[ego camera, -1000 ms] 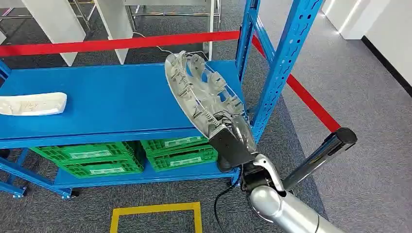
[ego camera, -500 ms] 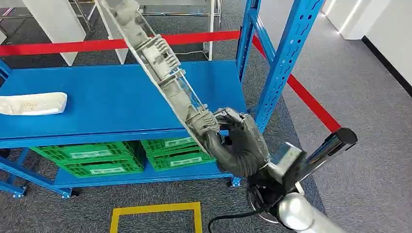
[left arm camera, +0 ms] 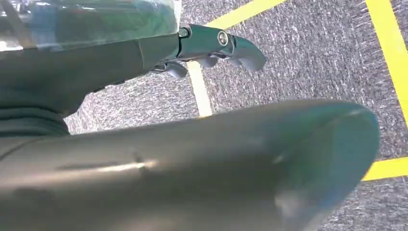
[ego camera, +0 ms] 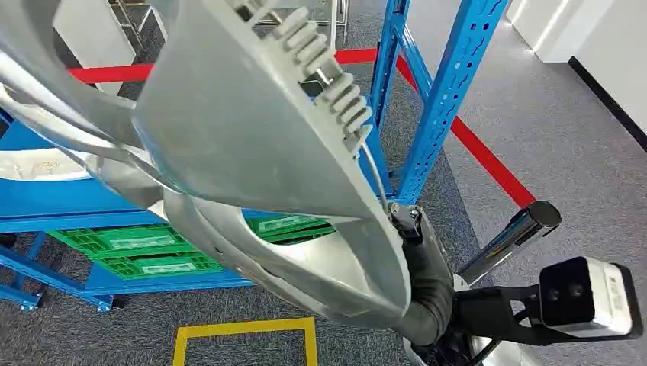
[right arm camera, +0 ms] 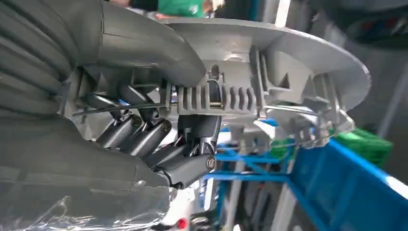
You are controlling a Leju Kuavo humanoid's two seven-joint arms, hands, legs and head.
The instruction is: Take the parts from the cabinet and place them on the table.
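The long curved silver-grey plastic panel, ribbed and clipped on its inner side, hung in the air close to the head camera, clear of the blue metal shelf (ego camera: 61,202) of the cabinet and tilted so that its smooth face and ribbed rim hid much of the rack. The right hand (ego camera: 423,293), dark-fingered and coming up from below, gripped the panel at its lower edge; the right wrist view showed the fingers (right arm camera: 144,139) curled in behind the rim beside a row of moulded ribs, with the thick grey thumb laid over the ribbed inner side, so the hold looked firm. The left hand (left arm camera: 211,48) hung over grey carpet crossed by yellow floor tape (left arm camera: 199,91); it held nothing, and its fingers appeared slightly bent and apart rather than clenched. A second part, a long white plastic trim piece (ego camera: 34,164), lay on the blue shelf, only its right end hidden behind the panel. Green slotted plastic crates (ego camera: 137,248) sat on the lower shelf, and a red barrier tape (ego camera: 488,164) ran past the blue upright post (ego camera: 442,107). As for progress, the first part seemed to be lifted out of the cabinet but not yet set down; no table could be seen from here, so the carry and the placing were judged to remain, and after that the white piece would need fetching too.
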